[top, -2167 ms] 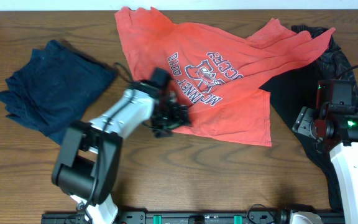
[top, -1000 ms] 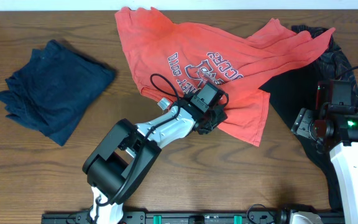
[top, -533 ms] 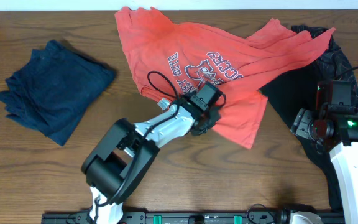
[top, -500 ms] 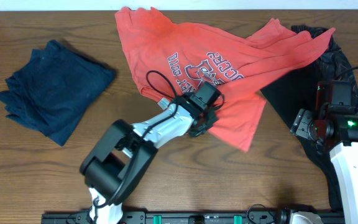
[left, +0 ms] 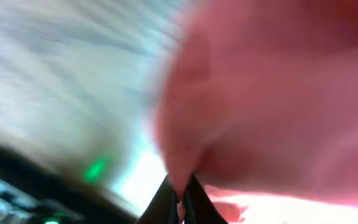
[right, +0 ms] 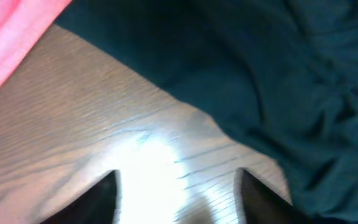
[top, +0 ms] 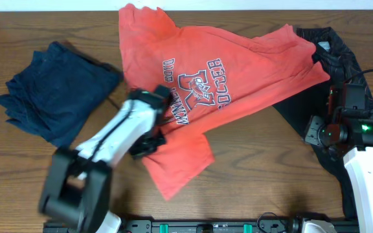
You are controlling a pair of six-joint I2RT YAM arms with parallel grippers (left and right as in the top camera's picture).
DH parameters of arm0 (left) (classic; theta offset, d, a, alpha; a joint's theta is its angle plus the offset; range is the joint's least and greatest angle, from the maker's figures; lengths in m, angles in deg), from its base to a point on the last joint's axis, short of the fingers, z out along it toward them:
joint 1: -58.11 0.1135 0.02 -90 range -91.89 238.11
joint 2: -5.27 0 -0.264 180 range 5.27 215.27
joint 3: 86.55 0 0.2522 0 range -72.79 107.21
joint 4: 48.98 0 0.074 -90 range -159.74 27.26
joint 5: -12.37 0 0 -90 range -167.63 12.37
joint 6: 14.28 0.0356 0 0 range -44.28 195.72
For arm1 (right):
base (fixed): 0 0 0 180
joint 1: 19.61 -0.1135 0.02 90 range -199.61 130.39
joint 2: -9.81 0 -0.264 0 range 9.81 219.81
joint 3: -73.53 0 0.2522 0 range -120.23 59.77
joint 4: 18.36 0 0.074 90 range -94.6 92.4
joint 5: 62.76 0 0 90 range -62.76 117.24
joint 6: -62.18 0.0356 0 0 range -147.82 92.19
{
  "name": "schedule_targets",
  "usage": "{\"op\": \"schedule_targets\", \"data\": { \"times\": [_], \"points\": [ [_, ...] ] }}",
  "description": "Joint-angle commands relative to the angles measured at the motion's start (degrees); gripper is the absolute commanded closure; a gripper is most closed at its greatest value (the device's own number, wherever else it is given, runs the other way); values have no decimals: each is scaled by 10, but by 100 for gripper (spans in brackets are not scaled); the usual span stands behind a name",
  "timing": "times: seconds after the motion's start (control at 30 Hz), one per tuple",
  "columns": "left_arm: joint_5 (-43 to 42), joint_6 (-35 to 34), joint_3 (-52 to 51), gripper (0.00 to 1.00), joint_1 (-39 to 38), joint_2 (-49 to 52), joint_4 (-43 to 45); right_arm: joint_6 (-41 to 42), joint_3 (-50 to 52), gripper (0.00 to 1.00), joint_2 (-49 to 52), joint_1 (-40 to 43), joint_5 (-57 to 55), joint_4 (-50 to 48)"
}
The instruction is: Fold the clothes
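The clothes lie on a wooden table (top: pixel 264 175). A coral-red T-shirt (top: pixel 199 71) with navy-and-white lettering is spread across the top middle, and one corner trails down to the lower left. My left gripper (top: pixel 151 139) is shut on that trailing part. The left wrist view is blurred, but red fabric (left: pixel 278 93) is pinched between the dark fingertips (left: pixel 166 202). A black garment (top: pixel 339 61) lies at the right, partly under the shirt. My right gripper (top: pixel 317 131) hovers at its edge, open (right: pixel 179 193) over bare wood, with the dark cloth (right: pixel 278 81) just beyond.
A dark navy garment (top: pixel 57 90) lies bunched at the left of the table. The left arm (top: pixel 109 139) stretches diagonally from the front edge. The right arm's white base (top: pixel 368 168) stands at the right front, over the black cloth.
My left gripper has swung down and to the left with the shirt's sleeve in it. The shirt has shifted left, off part of the black garment. The right arm has hardly moved.
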Motion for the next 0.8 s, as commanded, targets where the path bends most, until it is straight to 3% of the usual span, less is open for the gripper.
{"op": "schedule_targets", "data": {
  "times": [0.0, 0.1, 0.23, 0.57, 0.77],
  "points": [
    [79, 41, -28, 94, 53, -71, -17, -10, 4, 56, 28, 5, 41, 3],
    [105, 50, -39, 94, 97, -121, -29, -10, 10, 59, 62, 5, 40, -4],
    [108, 74, -44, 94, 139, -155, -30, -9, 11, 75, 124, 5, 41, -40],
    [108, 101, -44, 94, 160, -155, -33, -31, 11, 75, 309, 9, 45, -168],
    [108, 101, -44, 94, 160, -155, -33, -31, 11, 75, 404, 56, 41, -256]
  ]
}}
